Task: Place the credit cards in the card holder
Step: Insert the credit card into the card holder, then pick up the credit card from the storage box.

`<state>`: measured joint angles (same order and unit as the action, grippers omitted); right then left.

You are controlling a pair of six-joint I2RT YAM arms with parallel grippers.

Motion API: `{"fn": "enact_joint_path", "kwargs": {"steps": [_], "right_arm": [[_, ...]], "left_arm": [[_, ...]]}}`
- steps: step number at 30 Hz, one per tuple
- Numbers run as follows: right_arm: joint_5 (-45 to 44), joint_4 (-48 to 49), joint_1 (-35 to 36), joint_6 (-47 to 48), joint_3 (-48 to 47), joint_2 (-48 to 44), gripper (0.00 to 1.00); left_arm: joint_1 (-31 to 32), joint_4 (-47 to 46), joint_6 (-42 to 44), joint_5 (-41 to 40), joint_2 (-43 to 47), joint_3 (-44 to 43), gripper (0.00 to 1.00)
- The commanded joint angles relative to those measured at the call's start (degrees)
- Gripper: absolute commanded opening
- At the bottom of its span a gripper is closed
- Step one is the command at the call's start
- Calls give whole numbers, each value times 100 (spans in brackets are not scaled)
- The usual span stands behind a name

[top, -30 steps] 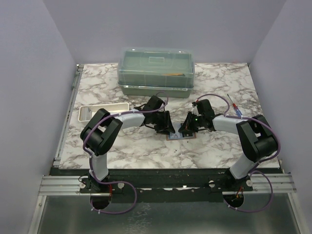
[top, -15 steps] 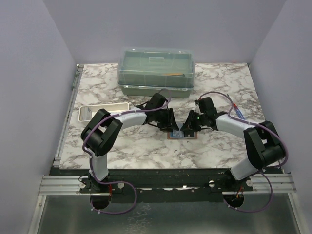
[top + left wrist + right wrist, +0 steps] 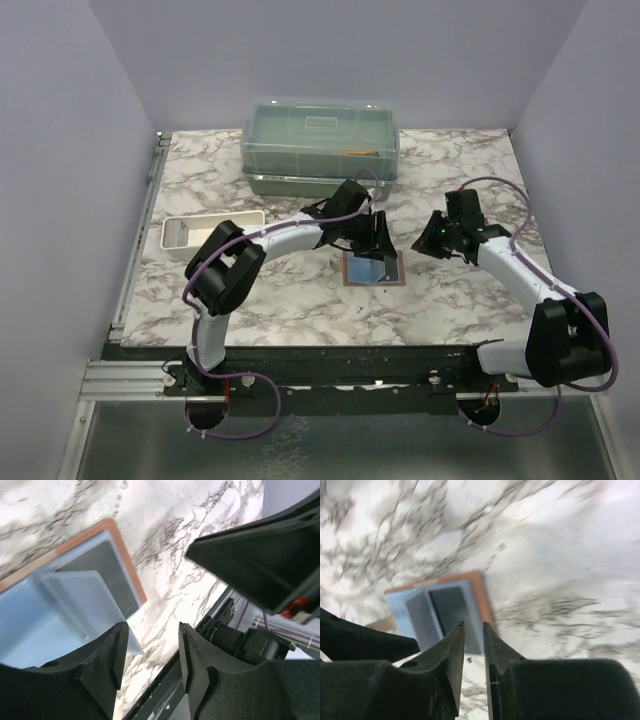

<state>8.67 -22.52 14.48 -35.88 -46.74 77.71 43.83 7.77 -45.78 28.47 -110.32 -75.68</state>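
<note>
The left arm (image 3: pixel 285 235) bends at its raised elbow above the worktop (image 3: pixel 290 300) and stretches rightward and away from its base, with its wrist just in front of the green lidded box (image 3: pixel 320 140). The left claw (image 3: pixel 378 240) tips down over the far edge of the card holder (image 3: pixel 375 272). Seen from its own wrist, the left claw (image 3: pixel 151 636) is released: its fingers stand apart, with marble showing in the gap and only the corner of a pale card (image 3: pixel 75 605) poking toward the left finger.

The card holder lies opened flat at mid-worktop, between the two claws. It has a brown rim and is bluish-grey inside. The credit cards (image 3: pixel 100 587) show within it: a dark card (image 3: pixel 107 572) lying flat and the pale card slanting beside it. Whether either sits fully in a pocket I cannot tell.

The right arm (image 3: pixel 520 270) folds at its elbow near its base and runs up and leftward. The right claw (image 3: pixel 428 243) hangs to the right of the holder, clear of it. Its fingers (image 3: pixel 455 650) are parted by a narrow slit and grasp nothing.
</note>
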Motion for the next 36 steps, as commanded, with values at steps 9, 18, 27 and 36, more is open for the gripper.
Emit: {"fn": "enact_joint_path", "kwargs": {"steps": [9,18,27,36], "right_arm": [[75,-410,-437,986,-104,-568,37],[1508,420,-57,1207,64,-123,47],[2259,924,142,1282,123,-20,56],[1811,668,666,1134,166,-316,61]], "left_arm": [[209,281,455,358,-244,-622,59],[-1348,1868,1367,96,2411,1051,77],[-2995,4159,2853,-3977,3745,1019,98],[-4192,3818,3408,-5456,2559,627,99]]}}
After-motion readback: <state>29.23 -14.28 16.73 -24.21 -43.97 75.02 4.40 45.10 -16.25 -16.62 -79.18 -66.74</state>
